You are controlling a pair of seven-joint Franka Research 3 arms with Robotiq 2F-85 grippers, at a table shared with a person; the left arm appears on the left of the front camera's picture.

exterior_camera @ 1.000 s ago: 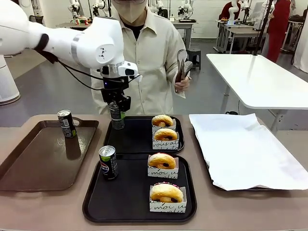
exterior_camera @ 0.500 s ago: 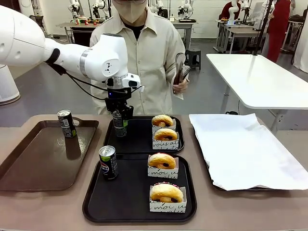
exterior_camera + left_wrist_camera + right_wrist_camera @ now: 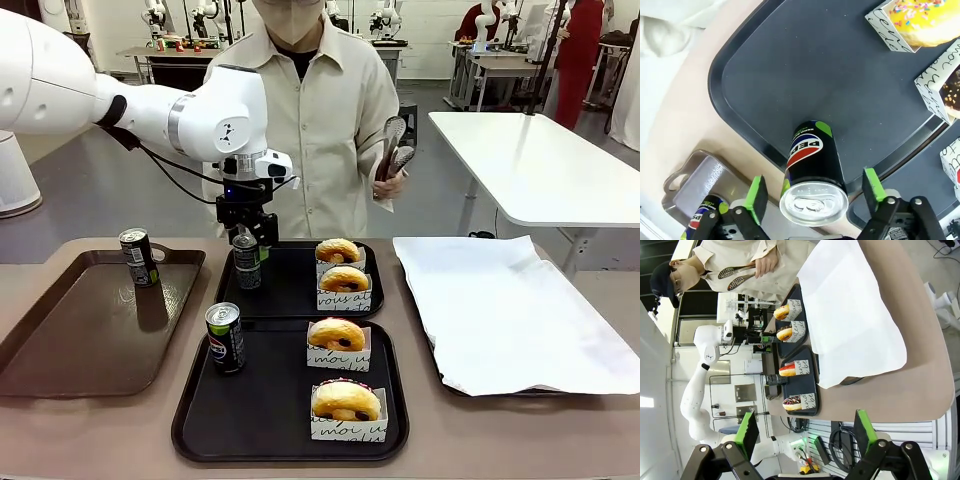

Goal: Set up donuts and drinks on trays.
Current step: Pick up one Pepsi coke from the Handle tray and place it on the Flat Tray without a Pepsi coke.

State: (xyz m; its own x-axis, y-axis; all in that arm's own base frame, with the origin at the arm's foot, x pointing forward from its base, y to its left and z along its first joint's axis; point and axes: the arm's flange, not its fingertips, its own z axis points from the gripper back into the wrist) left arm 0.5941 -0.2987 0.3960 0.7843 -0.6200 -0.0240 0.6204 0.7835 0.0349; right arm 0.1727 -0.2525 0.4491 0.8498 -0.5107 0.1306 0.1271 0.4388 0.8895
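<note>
A brown desk point(image 3: 60, 440) stands in a workshop room with a grey floor and a white table point(image 3: 540, 160) behind it to the right. Across the desk stands a person in a cream shirt, one hand point(image 3: 388, 182) holding metal tongs point(image 3: 392, 140). On the desk lie, from the robot's left, a brown tray point(image 3: 70, 340), two black trays one behind the other, and a tray lined with white paper point(image 3: 500, 310). The far black tray point(image 3: 290, 290) carries two boxed donuts point(image 3: 343, 272) on its right side and a dark can point(image 3: 247, 261) upright near its left edge. The near black tray point(image 3: 260, 410) carries two more boxed donuts point(image 3: 340, 375) and a green-rimmed Pepsi can point(image 3: 225, 338). Another can point(image 3: 137, 257) stands upright at the far end of the brown tray. The left pincer point(image 3: 248, 238) hangs just over the dark can on the far tray. The left wrist view looks down on that can's silver top, with the green pads point(image 3: 756, 192) standing apart on either side of it and not touching it. That view also shows yellow sprinkled icing on one donut point(image 3: 925, 20). The right wrist view, rolled sideways, takes in the whole desk from well off, its right pincer point(image 3: 805, 440) with jaws wide apart and holding nothing.
</note>
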